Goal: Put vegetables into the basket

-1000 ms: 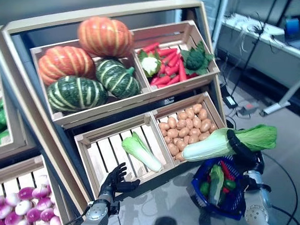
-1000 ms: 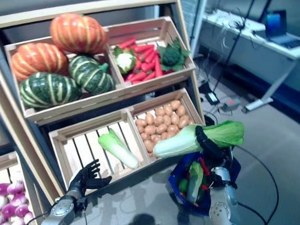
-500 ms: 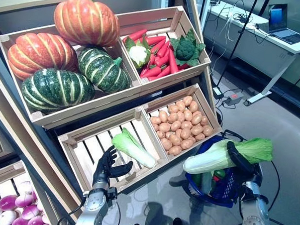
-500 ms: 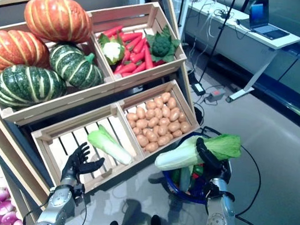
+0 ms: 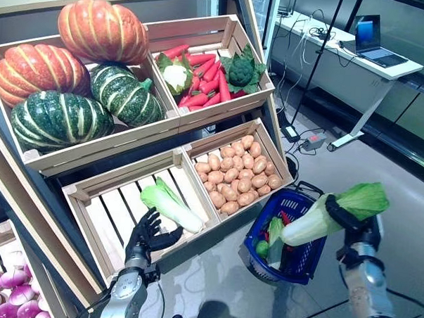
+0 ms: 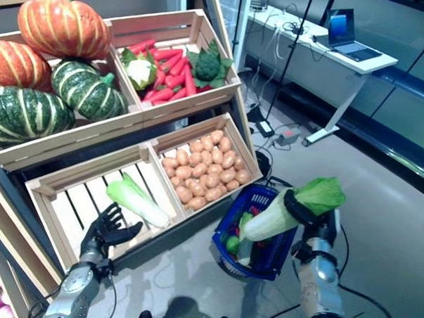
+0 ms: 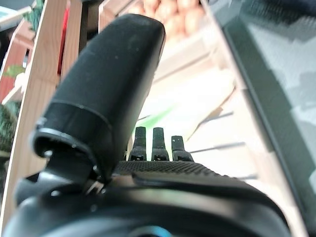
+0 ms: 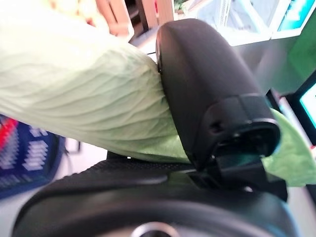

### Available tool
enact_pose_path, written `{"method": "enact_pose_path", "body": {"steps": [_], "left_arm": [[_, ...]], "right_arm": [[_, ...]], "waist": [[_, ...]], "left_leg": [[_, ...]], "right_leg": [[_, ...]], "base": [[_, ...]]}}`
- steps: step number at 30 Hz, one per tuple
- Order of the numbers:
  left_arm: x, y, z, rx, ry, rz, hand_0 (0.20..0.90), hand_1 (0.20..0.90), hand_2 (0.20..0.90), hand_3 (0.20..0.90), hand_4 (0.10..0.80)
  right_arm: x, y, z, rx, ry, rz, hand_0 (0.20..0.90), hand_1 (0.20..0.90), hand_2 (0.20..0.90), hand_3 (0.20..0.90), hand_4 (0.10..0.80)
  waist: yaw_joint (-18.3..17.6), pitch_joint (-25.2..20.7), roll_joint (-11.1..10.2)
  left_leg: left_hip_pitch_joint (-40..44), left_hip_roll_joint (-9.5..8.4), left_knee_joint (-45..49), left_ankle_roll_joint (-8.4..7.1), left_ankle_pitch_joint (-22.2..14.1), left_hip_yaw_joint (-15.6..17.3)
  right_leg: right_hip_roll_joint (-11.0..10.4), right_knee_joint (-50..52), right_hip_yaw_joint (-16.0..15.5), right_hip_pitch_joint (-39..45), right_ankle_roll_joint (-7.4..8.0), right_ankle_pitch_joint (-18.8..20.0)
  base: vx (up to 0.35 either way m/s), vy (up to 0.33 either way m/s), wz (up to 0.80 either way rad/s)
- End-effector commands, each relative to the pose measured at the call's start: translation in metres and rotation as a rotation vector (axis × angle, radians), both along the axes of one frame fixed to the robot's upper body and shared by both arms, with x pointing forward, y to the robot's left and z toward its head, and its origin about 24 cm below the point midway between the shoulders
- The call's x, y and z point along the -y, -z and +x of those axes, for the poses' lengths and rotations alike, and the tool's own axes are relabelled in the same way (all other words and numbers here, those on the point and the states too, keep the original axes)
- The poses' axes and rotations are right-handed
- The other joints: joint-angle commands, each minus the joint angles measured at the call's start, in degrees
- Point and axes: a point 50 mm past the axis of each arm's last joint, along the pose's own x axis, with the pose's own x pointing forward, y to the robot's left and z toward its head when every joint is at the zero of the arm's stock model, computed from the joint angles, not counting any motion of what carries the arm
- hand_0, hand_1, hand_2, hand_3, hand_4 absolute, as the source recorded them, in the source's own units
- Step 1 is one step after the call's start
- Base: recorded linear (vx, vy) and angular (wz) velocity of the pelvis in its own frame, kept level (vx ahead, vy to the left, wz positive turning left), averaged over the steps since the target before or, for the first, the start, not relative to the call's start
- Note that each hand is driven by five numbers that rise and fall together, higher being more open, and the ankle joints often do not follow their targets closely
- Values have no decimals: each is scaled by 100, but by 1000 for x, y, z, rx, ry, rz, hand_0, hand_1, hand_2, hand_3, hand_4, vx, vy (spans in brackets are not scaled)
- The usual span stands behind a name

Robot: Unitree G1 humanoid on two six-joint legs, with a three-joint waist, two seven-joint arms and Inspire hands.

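Long, top-heavy, bruisable cabbage (image 5: 333,211) clamped mid-stalk by right hand (image 5: 346,220) over basket (image 5: 302,260); left hand (image 5: 145,233) spread, idle.

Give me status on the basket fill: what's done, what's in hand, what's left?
Done: the blue basket on the floor already holds some green and red vegetables. In hand: the right hand grips a napa cabbage, white end tilted down over the basket, not released. Left: another cabbage lies in the lower crate; the left hand hovers open beside it.
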Motion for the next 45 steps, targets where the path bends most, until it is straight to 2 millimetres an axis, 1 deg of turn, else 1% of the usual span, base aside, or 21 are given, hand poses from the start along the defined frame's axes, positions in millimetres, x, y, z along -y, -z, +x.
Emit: {"method": "enact_pose_path", "body": {"steps": [1, 7, 10, 13, 15, 17, 20, 22, 23, 25, 27, 28, 30, 31, 33, 36, 40, 41, 42, 44, 45], "left_arm": [[-3, -47, 34, 235, 46, 48, 900, 900, 900, 900, 800], [-7, -48, 35, 228, 73, 60, 900, 900, 900, 900, 800], [-8, -47, 35, 212, 99, 72, 900, 900, 900, 900, 800], [-9, -51, 37, 229, 97, 78, 900, 900, 900, 900, 800], [-9, -67, 47, 309, 93, 111, 900, 900, 900, 900, 800], [-6, -93, 64, 440, 93, 145, 900, 900, 900, 900, 800], [-3, -124, 80, 586, 60, 178, 900, 900, 900, 900, 800], [0, -140, 86, 668, 49, 182, 900, 900, 900, 900, 800], [2, -146, 87, 701, 51, 191, 900, 900, 900, 900, 800], [6, -157, 88, 762, 70, 196, 900, 900, 900, 900, 800], [7, -162, 88, 791, 75, 198, 900, 900, 900, 900, 800], [12, -170, 89, 836, 85, 223, 900, 900, 900, 900, 800], [14, -175, 91, 854, 88, 234, 900, 900, 900, 900, 800], [15, -176, 91, 857, 88, 233, 900, 900, 900, 900, 800], [15, -182, 94, 885, 70, 218, 900, 900, 900, 900, 800], [13, -185, 95, 900, 61, 211, 900, 900, 900, 900, 800], [15, -188, 92, 927, 87, 212, 900, 900, 900, 900, 800], [15, -187, 91, 930, 93, 217, 900, 900, 900, 900, 800], [16, -187, 91, 931, 94, 215, 900, 900, 900, 900, 800], [13, -185, 89, 925, 99, 211, 900, 900, 900, 900, 800], [12, -184, 89, 923, 100, 211, 900, 900, 900, 900, 800]], "right_arm": [[28, -88, 35, 295, 62, -191, 300, 300, 300, 300, 400], [43, -93, 42, 211, 110, -236, 300, 300, 300, 300, 400], [54, -84, 46, 105, 159, -232, 300, 300, 300, 300, 400], [56, -74, 47, 37, 188, -235, 300, 300, 300, 300, 400], [52, -71, 53, 30, 207, -218, 300, 300, 300, 300, 400], [51, -76, 62, 62, 221, -170, 300, 300, 300, 300, 400], [51, -89, 73, 90, 240, -154, 300, 300, 300, 300, 400], [54, -99, 78, 116, 257, -134, 300, 300, 300, 300, 400], [55, -102, 80, 134, 266, -116, 300, 300, 300, 300, 400], [56, -113, 84, 178, 281, -97, 300, 300, 300, 300, 400], [55, -118, 86, 192, 277, -104, 300, 300, 300, 300, 400], [56, -128, 89, 218, 283, -106, 300, 300, 300, 300, 400], [58, -132, 90, 226, 288, -103, 300, 300, 300, 300, 400], [59, -133, 90, 228, 288, -103, 300, 300, 300, 300, 400], [60, -143, 94, 244, 273, -103, 300, 300, 300, 300, 400], [60, -150, 96, 255, 259, -129, 300, 300, 300, 300, 400], [65, -171, 97, 277, 283, -178, 300, 300, 300, 300, 400], [66, -175, 97, 280, 294, -186, 521, 521, 521, 521, 547], [66, -176, 97, 287, 296, -186, 900, 900, 900, 900, 800], [63, -188, 100, 323, 290, -180, 900, 900, 900, 900, 800], [63, -188, 100, 324, 288, -182, 900, 900, 900, 900, 800]], "waist": [[153, -488, -87], [200, -535, -59], [250, -504, -26], [288, -396, -3], [351, -71, 30], [391, 334, 71], [375, 800, 144], [368, 1050, 220], [362, 1123, 248], [360, 1290, 312], [347, 1357, 345], [325, 1489, 387], [313, 1534, 412], [309, 1538, 421], [298, 1638, 505], [298, 1661, 546], [318, 1697, 612], [320, 1703, 625], [320, 1694, 631], [344, 1686, 643], [344, 1677, 643]], "left_leg": [[-87, -194, 34, 100, -353, -343], [-114, -214, 44, 74, -377, -475], [-179, -206, 205, 44, -421, -527], [-355, -209, 591, 31, -524, -593], [-856, -221, 1344, 15, -702, -747], [-1510, -228, 2121, 30, -933, -911], [-2318, -228, 3105, 99, -1272, -983], [-2914, -309, 3815, 194, -1543, -1061], [-3109, -348, 4076, 257, -1667, -1055], [-3555, -439, 4709, 320, -1926, -1066], [-3750, -457, 4923, 375, -2012, -1048], [-4077, -468, 5375, 415, -2173, -1003], [-4290, -484, 5658, 442, -2308, -1002], [-4357, -485, 5743, 453, -2350, -1003], [-4681, -494, 6306, 469, -2671, -1057], [-4957, -528, 6635, 520, -2796, -1077], [-5511, -556, 7138, 590, -2901, -1104], [-5614, -558, 7229, 597, -2913, -1113], [-5677, -558, 7277, 600, -2921, -1119], [-5800, -587, 7392, 625, -2924, -1141], [-5815, -586, 7406, 624, -2926, -1144]], "right_leg": [[-154, 37, -208, 154, -163, -130], [-151, 37, -279, 181, -193, -155], [-182, 63, -354, 237, -207, -204], [-220, 367, -344, 165, -248, -363], [-297, 1093, -414, -215, -317, -631], [-404, 1857, -457, -814, -408, -895], [-559, 2962, -384, -1631, -542, -1212], [-748, 3819, -326, -2246, -640, -1453], [-831, 4151, -283, -2491, -667, -1548], [-996, 4814, -210, -2968, -706, -1724], [-1062, 5119, -137, -3239, -707, -1805], [-1205, 5627, -38, -3647, -714, -1939], [-1268, 5869, 14, -3872, -717, -2029], [-1277, 5947, 38, -3948, -720, -2059], [-1325, 6454, 182, -4379, -683, -2283], [-1345, 6752, 228, -4699, -701, -2386], [-1362, 7245, 271, -5308, -735, -2513], [-1360, 7332, 274, -5416, -741, -2526], [-1358, 7380, 280, -5482, -742, -2534], [-1331, 7510, 268, -5612, -756, -2563], [-1325, 7522, 267, -5624, -758, -2566]], "base": [[3, -47, -2], [44, -55, 6], [110, -22, 18], [53, -7, 15], [-145, -31, 21], [-351, -68, 33], [-310, -33, 21], [-246, 18, 9], [-179, 28, 12], [-131, 32, 23], [-118, 53, 22], [-118, 62, 16], [-60, 32, 5], [10, 42, 8], [18, 48, 8], [-18, 16, -6], [-18, -20, 2], [-29, -42, 6], [-21, -30, 4], [-9, -10, 2], [0, 0, 0]]}}
